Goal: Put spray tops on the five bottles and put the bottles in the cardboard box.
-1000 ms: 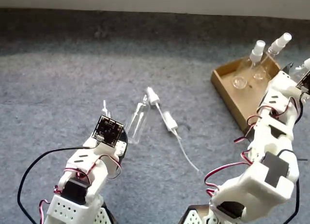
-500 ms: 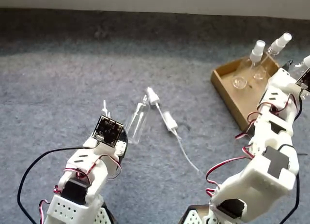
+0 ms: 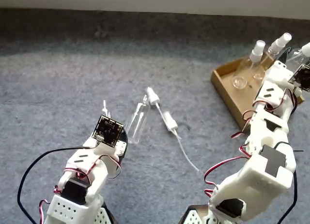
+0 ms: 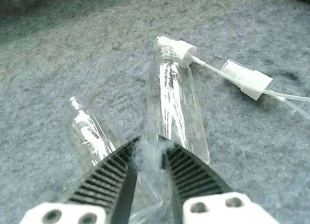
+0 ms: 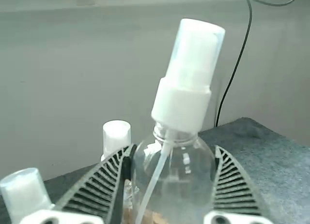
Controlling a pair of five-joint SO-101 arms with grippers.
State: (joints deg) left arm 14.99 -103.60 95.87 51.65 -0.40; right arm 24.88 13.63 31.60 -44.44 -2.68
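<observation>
My right gripper is shut on a clear bottle with a white spray top. In the high view it hangs over the far right side of the cardboard box. Two capped bottles stand in the box. My left gripper rests near the table's front left, its jaws nearly together. An uncapped bottle lies slanting under it, and a second uncapped bottle lies beside it on the carpet. Two loose spray tops with thin tubes lie just past that one.
Grey carpet covers the table, with open room at the left and back. A pale wall runs along the far edge. The right arm's body stands along the box's near side.
The right arm has carried its capped bottle farther back and slightly up over the box. The left arm and the loose parts have not moved.
</observation>
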